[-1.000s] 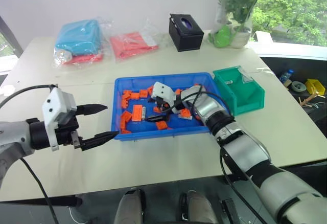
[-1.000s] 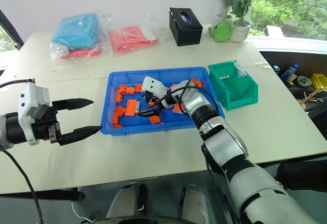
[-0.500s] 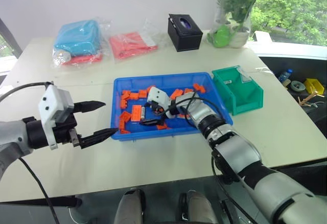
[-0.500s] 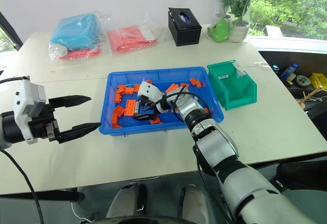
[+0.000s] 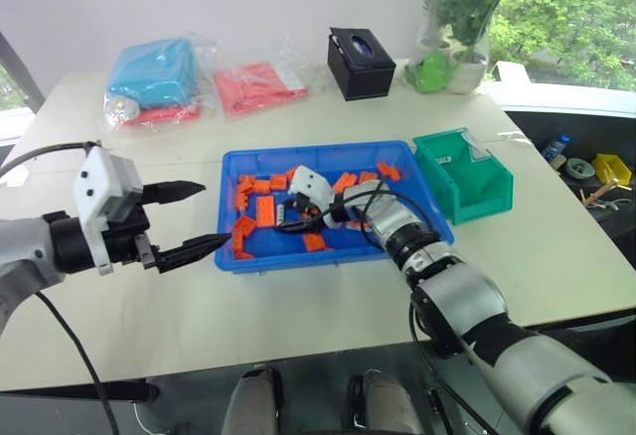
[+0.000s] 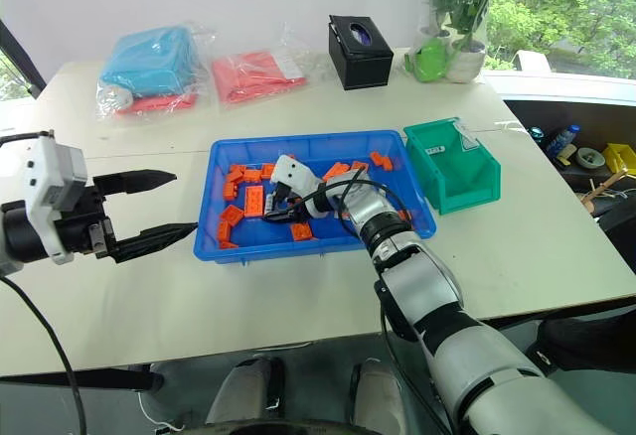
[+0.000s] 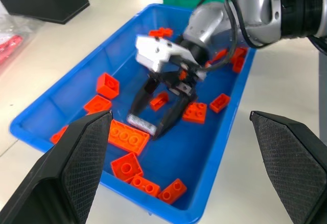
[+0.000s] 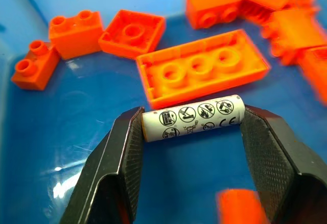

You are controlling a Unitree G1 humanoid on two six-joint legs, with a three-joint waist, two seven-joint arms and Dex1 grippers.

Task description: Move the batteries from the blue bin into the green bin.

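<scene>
Only small warning icons on battery [image 8: 191,117] between right tool [image 8: 190,132] fingers

Counter [image 5: 328,306]: carries everything here.
Bin [image 5: 417,162]: middle of the counter, toy bricks [image 5: 266,211] scattered inside.
Storage bin [image 5: 465,179]: just right of the bin, touching or nearly so.
Box [image 5: 361,62]: behind the bin, near the far edge.
Plant pot [image 5: 432,70]: right of the box.
Wrapped bundles [image 5: 154,77]: far left corner, side by side.
Right gripper [image 7: 159,116]: inside the bin, a battery [image 8: 192,117] between its fingers.
Left gripper [image 5: 186,221]: left of the bin, above the counter.
</scene>
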